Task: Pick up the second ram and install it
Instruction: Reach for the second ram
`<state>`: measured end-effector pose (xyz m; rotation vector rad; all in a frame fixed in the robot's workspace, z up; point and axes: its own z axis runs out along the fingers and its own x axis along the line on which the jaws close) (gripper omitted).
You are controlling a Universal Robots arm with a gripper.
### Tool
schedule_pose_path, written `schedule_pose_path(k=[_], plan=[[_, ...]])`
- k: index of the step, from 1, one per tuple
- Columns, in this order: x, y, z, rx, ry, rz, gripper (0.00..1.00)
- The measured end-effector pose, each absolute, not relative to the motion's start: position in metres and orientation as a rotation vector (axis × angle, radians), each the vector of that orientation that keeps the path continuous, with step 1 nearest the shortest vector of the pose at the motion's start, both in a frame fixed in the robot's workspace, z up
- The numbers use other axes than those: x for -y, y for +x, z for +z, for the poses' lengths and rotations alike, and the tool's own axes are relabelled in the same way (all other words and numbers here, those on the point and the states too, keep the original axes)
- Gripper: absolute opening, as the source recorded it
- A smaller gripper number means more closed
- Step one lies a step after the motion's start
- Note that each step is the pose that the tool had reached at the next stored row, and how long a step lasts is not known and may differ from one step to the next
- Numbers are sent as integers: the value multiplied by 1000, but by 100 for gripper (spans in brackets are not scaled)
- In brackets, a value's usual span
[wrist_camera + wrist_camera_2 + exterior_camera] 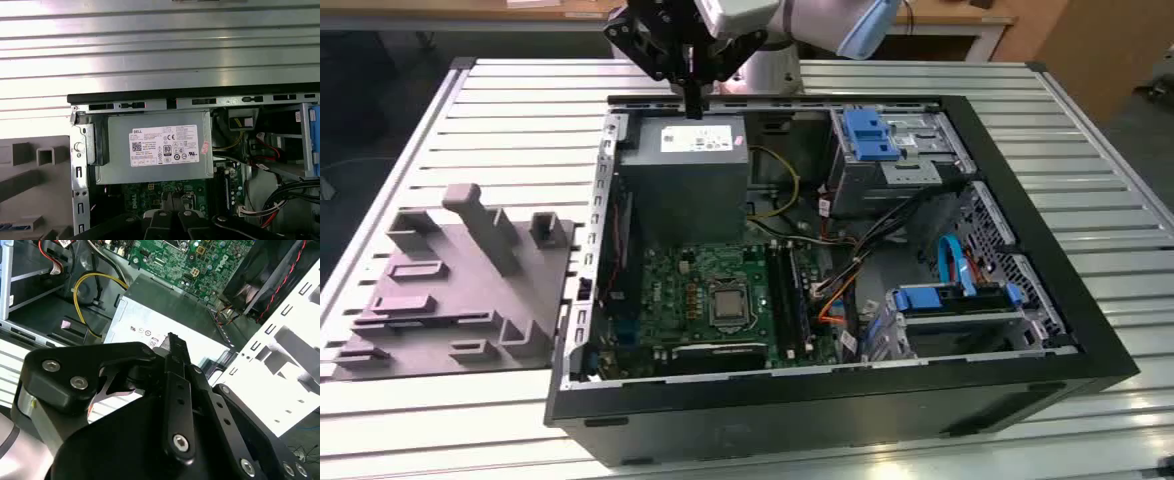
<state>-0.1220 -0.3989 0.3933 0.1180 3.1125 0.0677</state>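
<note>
My gripper (694, 106) hangs over the back edge of the open computer case (854, 405), just above the grey power supply (683, 180). Its black fingers point down and are pressed together with nothing between them. In the second wrist view the gripper (172, 338) (170, 199) sits over the power supply (165, 315) (155, 150). The green motherboard (707, 290) lies lower in the case, with long dark memory slots (785, 290) on the side toward the exterior view's right. The second ram stands in the long holder of the grey fixture.
A grey moulded fixture (454, 285) rests on the slatted metal table (520, 110) at the exterior view's left. Blue drive cages (870, 135) (947, 300), loose cables (854, 260) and the case walls crowd the side at the exterior view's right.
</note>
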Motion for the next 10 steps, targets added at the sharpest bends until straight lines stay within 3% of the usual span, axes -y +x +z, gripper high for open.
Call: schedule_pose_path(k=[10], plan=[[399,-122,393,-3112,118,68,10]])
